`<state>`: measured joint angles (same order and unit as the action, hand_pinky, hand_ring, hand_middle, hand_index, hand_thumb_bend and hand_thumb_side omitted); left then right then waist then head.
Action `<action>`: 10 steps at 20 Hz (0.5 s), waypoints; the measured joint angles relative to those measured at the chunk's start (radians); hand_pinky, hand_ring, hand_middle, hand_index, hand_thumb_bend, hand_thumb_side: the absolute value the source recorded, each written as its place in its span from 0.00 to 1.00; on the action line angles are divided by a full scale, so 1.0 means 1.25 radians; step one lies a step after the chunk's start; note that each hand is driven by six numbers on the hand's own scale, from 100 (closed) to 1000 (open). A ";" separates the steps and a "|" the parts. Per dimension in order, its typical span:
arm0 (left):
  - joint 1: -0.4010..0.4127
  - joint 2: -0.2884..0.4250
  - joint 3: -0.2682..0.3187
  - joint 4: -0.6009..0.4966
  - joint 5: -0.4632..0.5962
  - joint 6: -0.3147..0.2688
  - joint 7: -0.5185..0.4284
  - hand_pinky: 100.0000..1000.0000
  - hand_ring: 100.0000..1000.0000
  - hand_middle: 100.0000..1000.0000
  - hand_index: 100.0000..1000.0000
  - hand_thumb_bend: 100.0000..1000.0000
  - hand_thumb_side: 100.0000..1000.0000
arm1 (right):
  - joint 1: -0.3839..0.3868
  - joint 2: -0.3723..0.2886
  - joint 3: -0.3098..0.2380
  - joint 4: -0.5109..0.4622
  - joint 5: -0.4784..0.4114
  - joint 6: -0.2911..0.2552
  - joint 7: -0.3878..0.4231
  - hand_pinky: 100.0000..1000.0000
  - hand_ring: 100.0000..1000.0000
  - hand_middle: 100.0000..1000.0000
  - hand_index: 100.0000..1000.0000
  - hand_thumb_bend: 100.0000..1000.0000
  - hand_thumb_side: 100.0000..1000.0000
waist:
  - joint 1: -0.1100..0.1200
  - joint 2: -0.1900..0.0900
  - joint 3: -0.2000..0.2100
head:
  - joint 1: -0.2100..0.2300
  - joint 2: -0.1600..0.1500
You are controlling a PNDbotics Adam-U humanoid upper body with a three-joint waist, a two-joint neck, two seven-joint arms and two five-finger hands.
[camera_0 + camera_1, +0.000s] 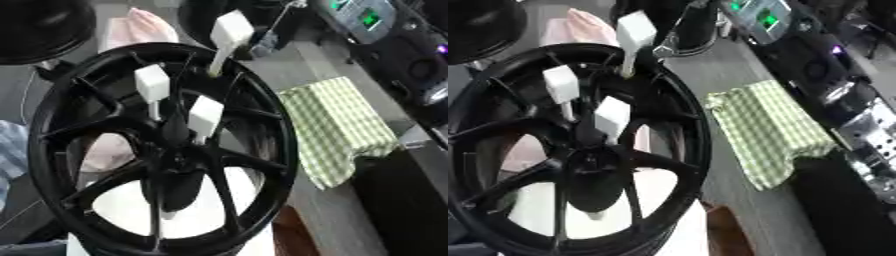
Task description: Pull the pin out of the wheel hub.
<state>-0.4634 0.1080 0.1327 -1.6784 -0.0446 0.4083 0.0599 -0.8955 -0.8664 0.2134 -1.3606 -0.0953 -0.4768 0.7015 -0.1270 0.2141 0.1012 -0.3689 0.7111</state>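
A black multi-spoke wheel [262,150] stands tilted across the left half of both views, with its dark hub [175,150] at the centre. Three white pins with blocky heads stick out of it. One pin [151,84] and a second pin [206,116] rise side by side from the hub area. The third pin [230,31] stands higher, its thin stem meeting the wheel's upper rim. A small white stub [166,215] shows low between the spokes. Neither of my hands shows in either view.
A green checked cloth [341,125] lies above the grey floor [332,210] right of the wheel. A pink cloth [140,27] and another black round object [35,25] sit behind. My dark right arm with green lights [363,17] reaches in at the right edge.
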 measured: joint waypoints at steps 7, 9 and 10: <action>0.009 0.023 0.010 0.003 0.000 -0.001 0.011 0.66 0.62 0.44 0.72 0.05 0.94 | 0.113 -0.128 -0.140 0.051 -0.087 -0.024 -0.024 0.60 0.42 0.15 0.38 0.28 0.00 | 0.005 -0.003 -0.055 | 0.038 0.021; 0.011 0.031 0.017 0.006 0.000 -0.003 0.018 0.66 0.62 0.44 0.72 0.05 0.94 | 0.152 -0.167 -0.181 0.079 -0.112 -0.034 -0.034 0.60 0.42 0.15 0.38 0.28 0.00 | 0.011 -0.003 -0.074 | 0.052 0.027; 0.011 0.034 0.021 0.006 0.000 -0.003 0.021 0.66 0.62 0.44 0.72 0.05 0.94 | 0.171 -0.186 -0.200 0.094 -0.124 -0.039 -0.039 0.60 0.42 0.15 0.38 0.28 0.00 | 0.013 -0.003 -0.084 | 0.060 0.028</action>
<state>-0.4494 0.1509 0.1588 -1.6712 -0.0442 0.4043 0.0861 -0.6816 -1.0984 -0.0372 -1.2426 -0.2509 -0.5261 0.6522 -0.1107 0.2108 -0.0036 -0.2937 0.7461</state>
